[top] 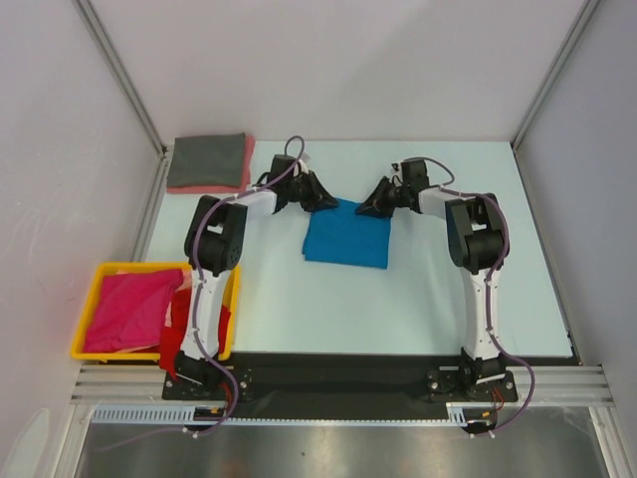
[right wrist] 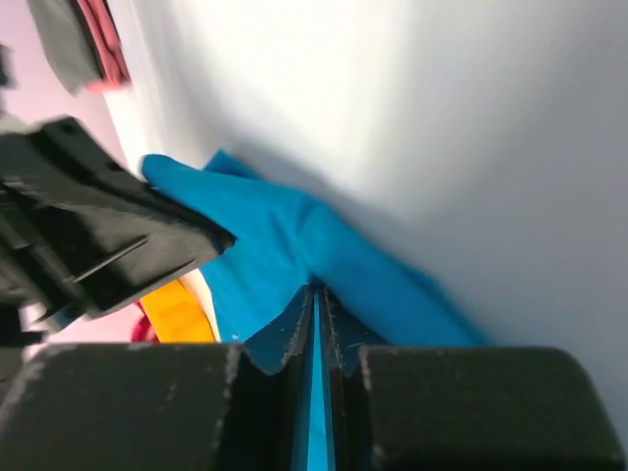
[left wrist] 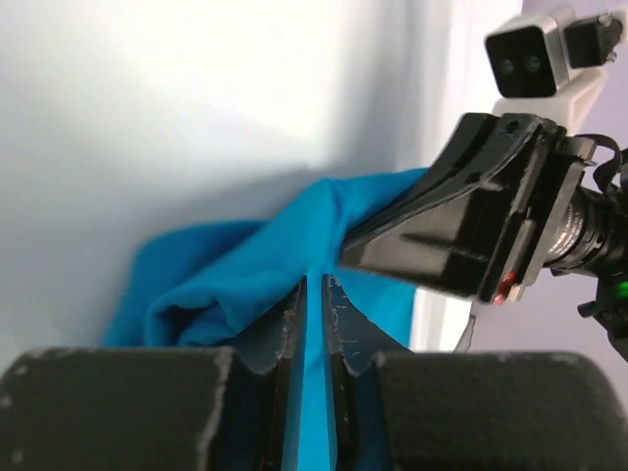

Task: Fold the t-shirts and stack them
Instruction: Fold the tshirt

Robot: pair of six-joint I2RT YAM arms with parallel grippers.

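Observation:
A bright blue t-shirt lies folded into a rough square mid-table. My left gripper is shut on its far edge, in from the left corner, and blue cloth shows pinched between the jaws. My right gripper is shut near the middle of the far edge, with blue cloth clamped in its jaws. A folded dark grey t-shirt rests on a salmon pink one at the far left corner. A magenta t-shirt fills the yellow bin, and a red one hangs over its right side.
The yellow bin sits off the table's near left edge beside the left arm's base. Metal frame posts rise at the far corners. Grey walls close in on both sides.

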